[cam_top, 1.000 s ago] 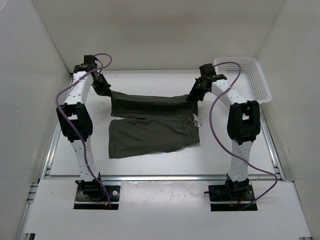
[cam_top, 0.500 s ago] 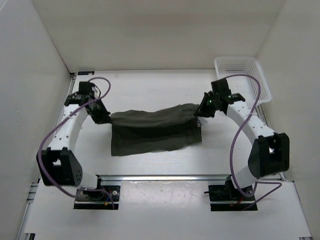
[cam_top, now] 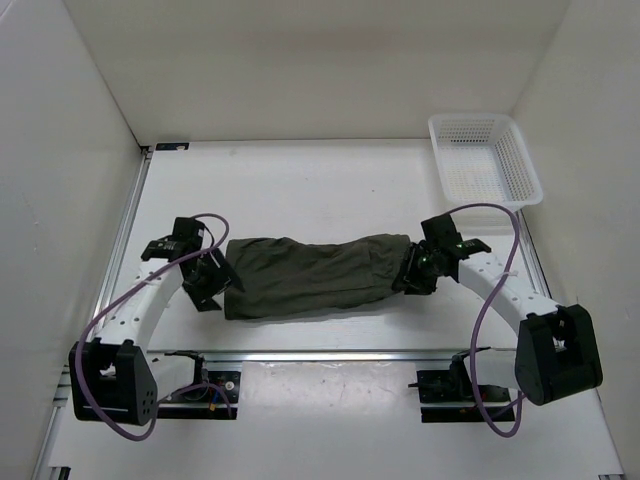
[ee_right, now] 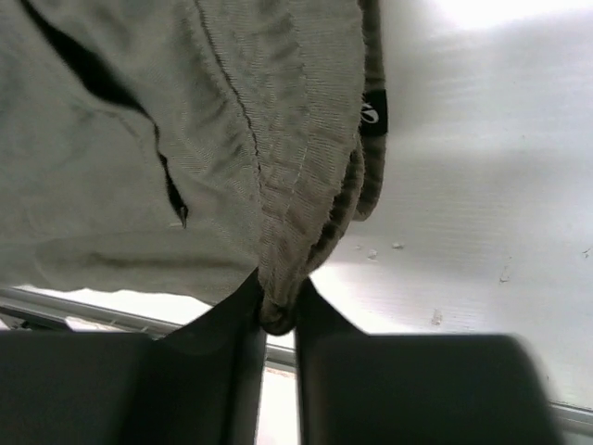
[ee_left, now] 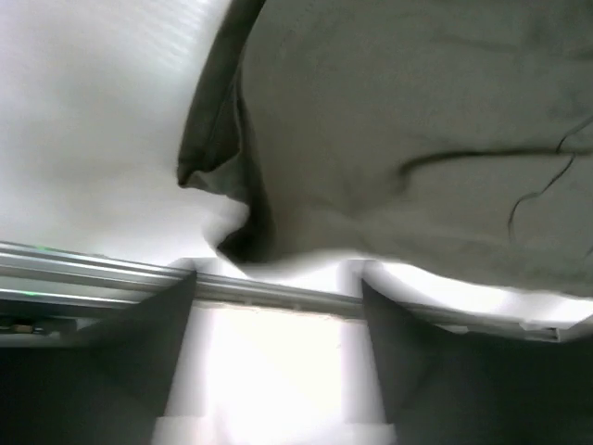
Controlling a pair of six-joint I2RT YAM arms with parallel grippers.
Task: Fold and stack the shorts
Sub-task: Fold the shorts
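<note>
Overhead and wrist views, folding stage. The shorts [cam_top: 315, 277], a single pair in dark olive-green soft matte cloth, lie on the white table [cam_top: 300, 190] near its front edge as one long band running left to right between the two arms. The band looks doubled, so the first lengthwise fold is judged made, one leg laid over the other.

The left gripper [cam_top: 212, 287] sits at the band's left end. In its wrist view the two dark fingers [ee_left: 148, 320] stand well apart with nothing pinched between them, and a bunched corner of the shorts [ee_left: 408, 120] lies just beyond their tips, above the metal rail [ee_left: 93, 278] at the table's front; this pincer is released.

The right gripper [cam_top: 413, 277] sits at the band's right end. In its wrist view the right gripper [ee_right: 275, 311] is opening at the lower corner of the ribbed, gathered waistband [ee_right: 306, 167], the cloth still between the loosening fingers.

Left to do, by judgement: letting go of the waistband end, at least one crosswise fold to shorten the band into a compact packet, then placing it for stacking. The white plastic mesh basket [cam_top: 487, 158] at the table's far right corner holds nothing and may be the destination, though the pictures do not settle that.
</note>
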